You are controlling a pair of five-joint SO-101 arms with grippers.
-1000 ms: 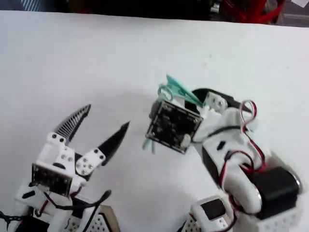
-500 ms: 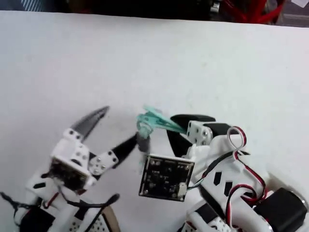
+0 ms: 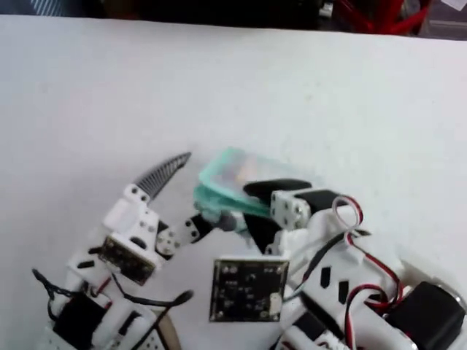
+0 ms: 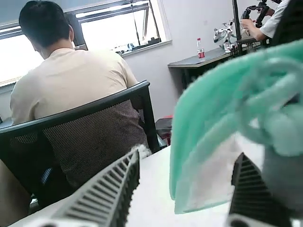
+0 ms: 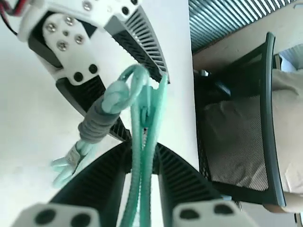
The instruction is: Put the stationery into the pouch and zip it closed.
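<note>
My right gripper (image 3: pixel 252 207) is shut on the edge of a teal pouch (image 3: pixel 232 173) and holds it above the table (image 3: pixel 328 95), a little in front of the middle. In the right wrist view the pouch's zip edge (image 5: pixel 147 118) runs up from between my right gripper's (image 5: pixel 142 158) fingers, and a teal cord loop with a grey bead (image 5: pixel 96 126) hangs beside it. My left gripper (image 3: pixel 198 188) stands open, with one finger on each side of the pouch's near end. The pouch (image 4: pixel 222 118) hangs between the left gripper's (image 4: pixel 189 161) two fingers.
The white table is bare towards the back and both sides. Both arm bases crowd the front edge. A black mesh chair (image 4: pixel 94 137) with a seated person stands beyond the table.
My right arm has swung the pouch left and towards the front. The left gripper has come up and to the right, so that its open fingers now flank the pouch.
</note>
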